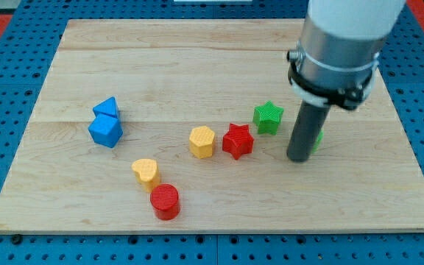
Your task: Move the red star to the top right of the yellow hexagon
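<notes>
The red star lies near the board's middle, touching or nearly touching the right side of the yellow hexagon. My tip rests on the board to the right of the red star, a block's width away from it. A green star sits just above and right of the red star, to the left of my rod.
A green block is mostly hidden behind my rod. A yellow heart and a red cylinder lie at the lower left of the hexagon. Two blue blocks sit together at the view's left. The wooden board ends in blue pegboard.
</notes>
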`<state>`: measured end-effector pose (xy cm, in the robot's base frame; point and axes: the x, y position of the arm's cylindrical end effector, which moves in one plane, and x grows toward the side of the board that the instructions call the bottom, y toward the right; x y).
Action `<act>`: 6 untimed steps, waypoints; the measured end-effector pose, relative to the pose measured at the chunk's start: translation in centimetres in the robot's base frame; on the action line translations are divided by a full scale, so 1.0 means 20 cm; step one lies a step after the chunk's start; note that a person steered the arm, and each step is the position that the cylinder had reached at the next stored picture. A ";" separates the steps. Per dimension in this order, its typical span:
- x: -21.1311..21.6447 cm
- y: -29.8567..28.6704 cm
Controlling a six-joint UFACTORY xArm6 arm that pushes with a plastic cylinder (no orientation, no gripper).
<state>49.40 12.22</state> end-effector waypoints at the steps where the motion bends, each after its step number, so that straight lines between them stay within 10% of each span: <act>1: -0.18 0.00; 4: 0.18 -0.22; 6: -0.21 -0.48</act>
